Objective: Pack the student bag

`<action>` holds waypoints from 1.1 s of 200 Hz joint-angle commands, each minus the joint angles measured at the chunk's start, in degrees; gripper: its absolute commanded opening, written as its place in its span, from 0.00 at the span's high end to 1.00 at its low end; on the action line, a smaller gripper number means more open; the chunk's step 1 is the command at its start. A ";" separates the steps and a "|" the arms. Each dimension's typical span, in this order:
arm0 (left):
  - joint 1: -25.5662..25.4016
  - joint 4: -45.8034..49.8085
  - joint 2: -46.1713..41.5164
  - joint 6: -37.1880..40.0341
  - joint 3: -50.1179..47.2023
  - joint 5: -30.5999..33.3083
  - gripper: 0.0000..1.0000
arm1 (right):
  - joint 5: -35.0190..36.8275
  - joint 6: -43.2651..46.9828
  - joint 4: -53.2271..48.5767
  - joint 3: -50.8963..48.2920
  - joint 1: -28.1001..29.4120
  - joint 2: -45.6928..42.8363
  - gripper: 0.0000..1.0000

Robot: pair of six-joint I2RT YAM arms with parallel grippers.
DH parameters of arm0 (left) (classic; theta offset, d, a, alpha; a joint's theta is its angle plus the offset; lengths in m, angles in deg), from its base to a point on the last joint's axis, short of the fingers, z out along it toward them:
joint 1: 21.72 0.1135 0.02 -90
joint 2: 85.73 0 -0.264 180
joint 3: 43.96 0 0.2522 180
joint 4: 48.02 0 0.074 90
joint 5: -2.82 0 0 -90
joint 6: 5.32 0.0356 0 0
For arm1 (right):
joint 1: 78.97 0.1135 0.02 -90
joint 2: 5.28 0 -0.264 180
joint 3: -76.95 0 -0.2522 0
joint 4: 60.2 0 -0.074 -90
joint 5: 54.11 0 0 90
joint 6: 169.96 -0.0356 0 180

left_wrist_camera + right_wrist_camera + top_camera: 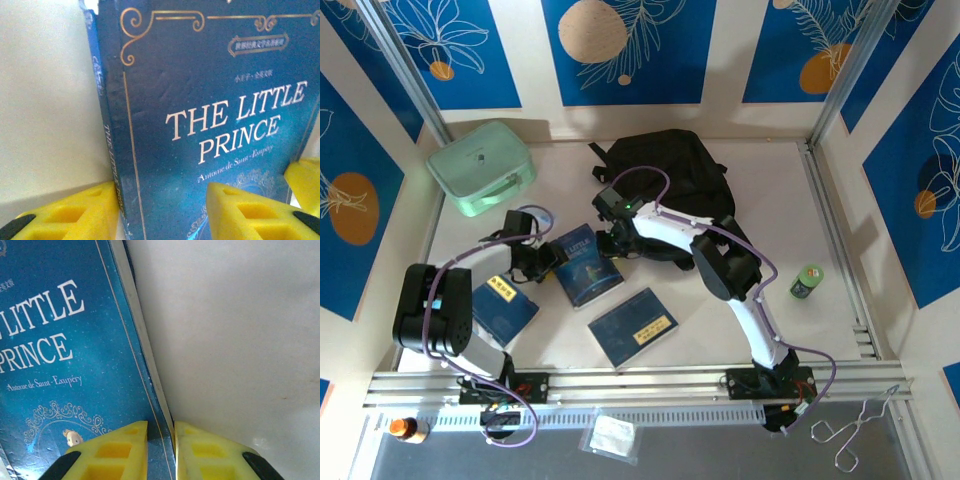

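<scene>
At the table's far end: we saw the large black soft fabric backpack (655, 160).
Left gripper (160, 217): fingers stood spread astride the spine of a blue rectangular white-titled book (210, 115).
Right gripper (161, 452): fingers pinched its page edge.
Left to pack: everything, we judged.

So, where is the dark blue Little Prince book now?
In the top view the dark blue Little Prince book sits mid-table, between the left gripper and the right gripper, just in front of the black fabric backpack.
</scene>
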 commanded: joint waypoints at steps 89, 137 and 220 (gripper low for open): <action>-0.38 -17.86 -6.25 1.73 -4.66 -19.04 0.57 | -0.46 -3.16 -1.31 -2.21 -0.78 2.86 0.84; -0.47 -18.30 -4.76 2.07 -4.16 -17.14 0.74 | -1.61 -2.83 -0.81 -1.97 -1.62 1.25 0.84; -0.29 -9.94 -16.37 4.54 3.11 -6.38 1.00 | -15.70 -8.87 18.56 -16.90 -11.18 -22.82 0.56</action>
